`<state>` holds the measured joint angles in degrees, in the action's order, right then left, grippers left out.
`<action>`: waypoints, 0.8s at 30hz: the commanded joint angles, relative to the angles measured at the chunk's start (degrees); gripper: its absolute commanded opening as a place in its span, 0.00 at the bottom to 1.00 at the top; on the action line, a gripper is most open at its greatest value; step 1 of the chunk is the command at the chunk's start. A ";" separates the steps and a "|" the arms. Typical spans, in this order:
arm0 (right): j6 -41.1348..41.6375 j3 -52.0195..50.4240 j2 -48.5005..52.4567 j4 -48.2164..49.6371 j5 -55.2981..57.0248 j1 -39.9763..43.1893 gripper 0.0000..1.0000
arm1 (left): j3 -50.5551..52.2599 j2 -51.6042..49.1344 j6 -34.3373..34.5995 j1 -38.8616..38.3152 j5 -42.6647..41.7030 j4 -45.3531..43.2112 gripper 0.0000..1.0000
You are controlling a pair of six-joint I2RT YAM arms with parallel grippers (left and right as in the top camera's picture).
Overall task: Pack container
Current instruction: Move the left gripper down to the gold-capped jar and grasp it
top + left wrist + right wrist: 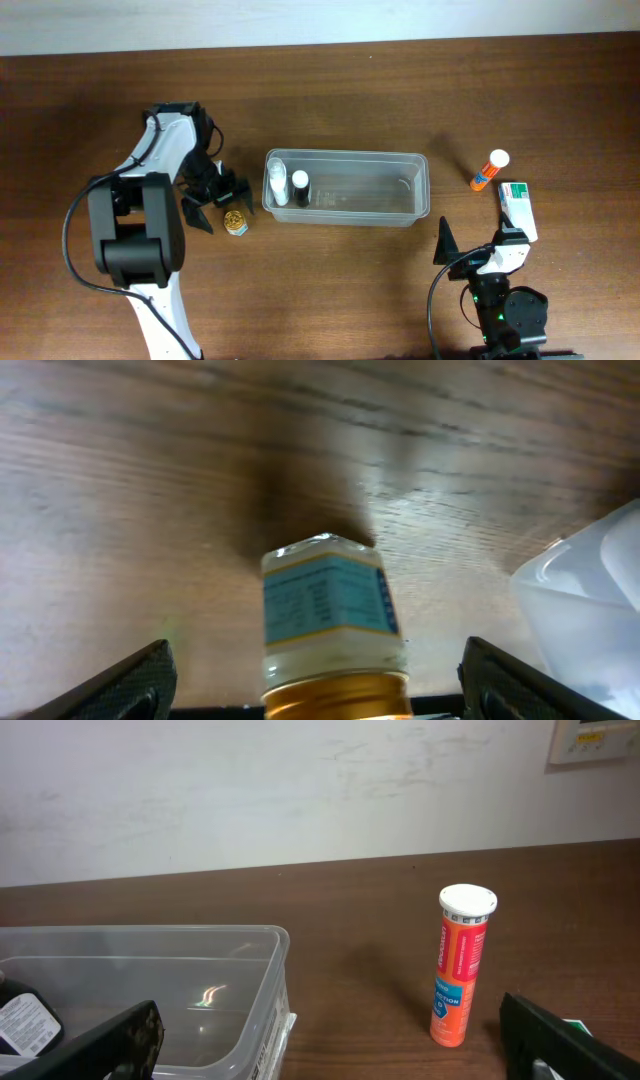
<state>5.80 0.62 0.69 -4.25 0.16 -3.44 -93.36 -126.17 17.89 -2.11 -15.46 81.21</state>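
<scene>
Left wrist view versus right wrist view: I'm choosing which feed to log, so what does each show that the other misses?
Only the left wrist shows the small gold-capped bottle, between the open fingers of the left hand. Only the right wrist shows the upright orange tube with a white cap, the pale wall behind, and the open right hand. Both catch the wooden table and part of the clear container.
</scene>
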 commanded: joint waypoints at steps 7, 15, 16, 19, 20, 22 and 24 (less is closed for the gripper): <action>-0.26 -0.31 -0.15 -0.35 0.52 -0.31 0.98 | 0.39 -0.35 -1.42 -6.88 6.10 -1.01 0.80; -0.24 -0.31 -0.15 -0.37 0.52 -0.31 0.98 | 0.39 -0.35 1.79 -7.85 10.84 -0.04 0.79; -0.26 -0.31 -0.15 -0.35 0.50 -0.31 0.98 | 0.39 -0.35 1.79 -7.80 10.84 -0.07 0.79; -0.24 -0.31 -0.15 -0.35 0.52 -0.31 0.98 | 0.39 -0.35 1.79 -7.80 11.06 -0.28 0.77; -0.24 -0.31 -0.15 -0.35 0.50 -0.31 0.98 | 0.39 -0.35 1.81 -7.80 11.28 -0.48 0.75; -0.26 -0.31 -0.15 -0.37 0.52 -0.31 0.98 | 0.39 -0.35 1.81 -7.80 11.72 -0.87 0.68; -0.26 -0.31 -0.15 -0.35 0.50 -0.31 0.98 | 0.39 -0.35 1.79 -7.80 11.89 -1.25 0.64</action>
<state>5.80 0.62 0.69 -4.25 0.16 -3.44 -93.30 -126.17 19.35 -10.17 -4.89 80.31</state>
